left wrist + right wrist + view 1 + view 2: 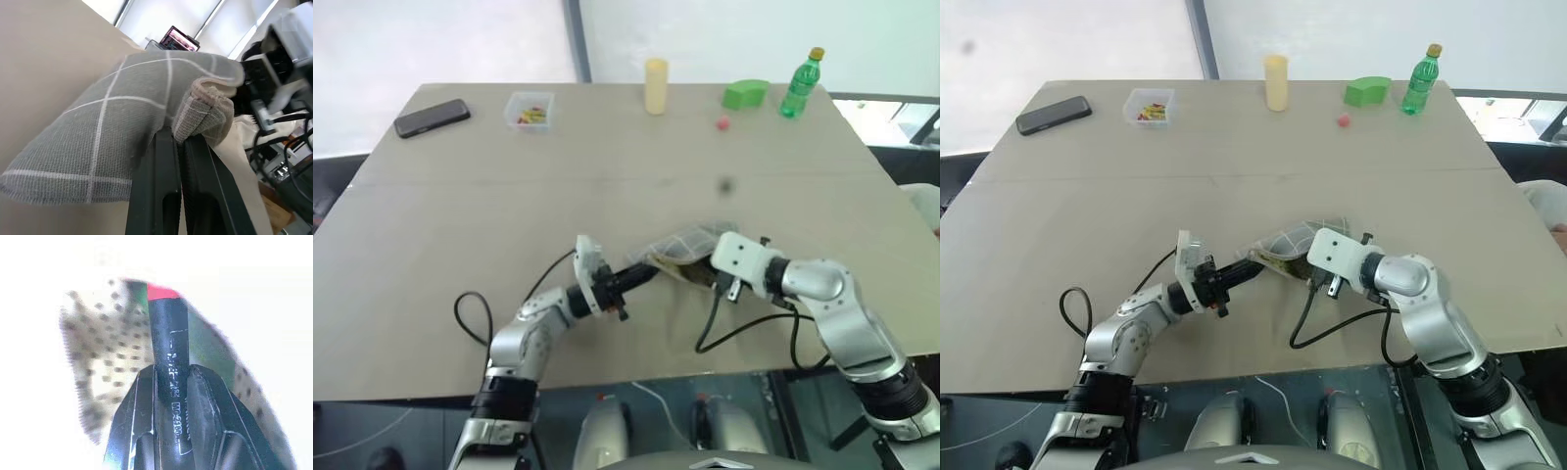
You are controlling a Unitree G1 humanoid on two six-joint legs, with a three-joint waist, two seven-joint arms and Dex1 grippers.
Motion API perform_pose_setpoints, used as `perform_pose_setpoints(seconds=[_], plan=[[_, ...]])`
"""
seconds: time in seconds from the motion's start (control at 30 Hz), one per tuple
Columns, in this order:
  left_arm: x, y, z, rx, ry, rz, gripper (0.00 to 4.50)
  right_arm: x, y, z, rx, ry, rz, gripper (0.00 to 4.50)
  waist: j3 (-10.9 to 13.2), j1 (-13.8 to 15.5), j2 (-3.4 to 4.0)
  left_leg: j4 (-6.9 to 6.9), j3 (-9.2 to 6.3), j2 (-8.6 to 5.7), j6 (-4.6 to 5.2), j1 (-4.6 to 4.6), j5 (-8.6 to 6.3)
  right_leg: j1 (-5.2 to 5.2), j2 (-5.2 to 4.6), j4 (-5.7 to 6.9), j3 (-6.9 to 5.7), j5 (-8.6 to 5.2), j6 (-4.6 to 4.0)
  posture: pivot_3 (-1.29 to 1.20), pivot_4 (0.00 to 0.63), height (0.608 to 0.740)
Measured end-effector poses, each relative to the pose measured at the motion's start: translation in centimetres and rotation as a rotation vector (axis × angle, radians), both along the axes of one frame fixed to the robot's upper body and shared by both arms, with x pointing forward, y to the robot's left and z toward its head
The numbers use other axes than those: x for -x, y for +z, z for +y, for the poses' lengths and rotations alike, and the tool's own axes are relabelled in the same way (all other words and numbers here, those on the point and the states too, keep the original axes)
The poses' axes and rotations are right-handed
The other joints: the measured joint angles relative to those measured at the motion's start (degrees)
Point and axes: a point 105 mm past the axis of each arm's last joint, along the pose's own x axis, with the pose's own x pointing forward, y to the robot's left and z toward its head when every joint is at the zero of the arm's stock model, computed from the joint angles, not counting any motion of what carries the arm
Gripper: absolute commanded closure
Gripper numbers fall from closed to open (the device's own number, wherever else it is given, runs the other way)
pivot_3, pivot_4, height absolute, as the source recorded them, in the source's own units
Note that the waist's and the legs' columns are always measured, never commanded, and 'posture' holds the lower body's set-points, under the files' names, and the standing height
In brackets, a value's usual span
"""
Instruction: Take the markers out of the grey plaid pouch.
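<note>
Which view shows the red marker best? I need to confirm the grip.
The right wrist view: the red marker, dark-bodied with a red end, sits clamped between the right gripper fingers against the pouch's dotted lining. In the eye views the right gripper and grey plaid pouch hide it.

Silver-grey jointed arms, white wrist housings, looping black cables, black two-fingered left hand
</note>
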Motion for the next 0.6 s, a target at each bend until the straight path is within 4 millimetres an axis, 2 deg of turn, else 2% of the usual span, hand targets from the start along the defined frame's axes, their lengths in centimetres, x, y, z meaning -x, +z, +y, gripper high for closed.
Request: perform_pose_setpoints(seconds=[0.13,0.27,0.43,0.6], plan=[[-1.4,0.5,0.3,-0.053,0.039,-0.098,4.5,0.5,1.1,0.5,-0.15,-0.026,0.072,4.19,0.0,0.1,0.0,0.0,-0.01,-0.05,0.0,-0.06,0.0,0.0,-0.02,-0.03,-0.01,0.0,0.0,0.0,0.15,0.74],[-2.4,0.5,0.5,-0.059,0.052,-0.096,4.5,1.0,1.4,-0.2,-0.141,-0.018,0.093,4.19,0.1,0.2,-0.03,0.02,-0.05,-0.08,0.02,-0.13,-0.01,0.0,-0.05,-0.04,-0.03,0.0,0.0,0.0,0.15,0.74],[-3.5,1.5,0.6,-0.071,0.071,-0.154,4.5,2.5,1.6,-0.6,-0.16,0.01,0.172,4.21,0.1,0.1,-0.03,0.01,-0.11,-0.08,0.02,-0.11,-0.01,-0.01,-0.03,-0.02,-0.05,0.0,0.01,0.0,0.15,0.74],[-4.2,1.3,2.0,-0.107,0.163,-0.172,4.5,3.5,2.6,-2.4,-0.202,-0.015,0.224,4.21,0.1,0.1,-0.07,0.01,-0.15,-0.08,0.03,-0.11,-0.01,0.0,-0.03,-0.02,-0.05,0.0,0.02,0.0,0.15,0.74]])
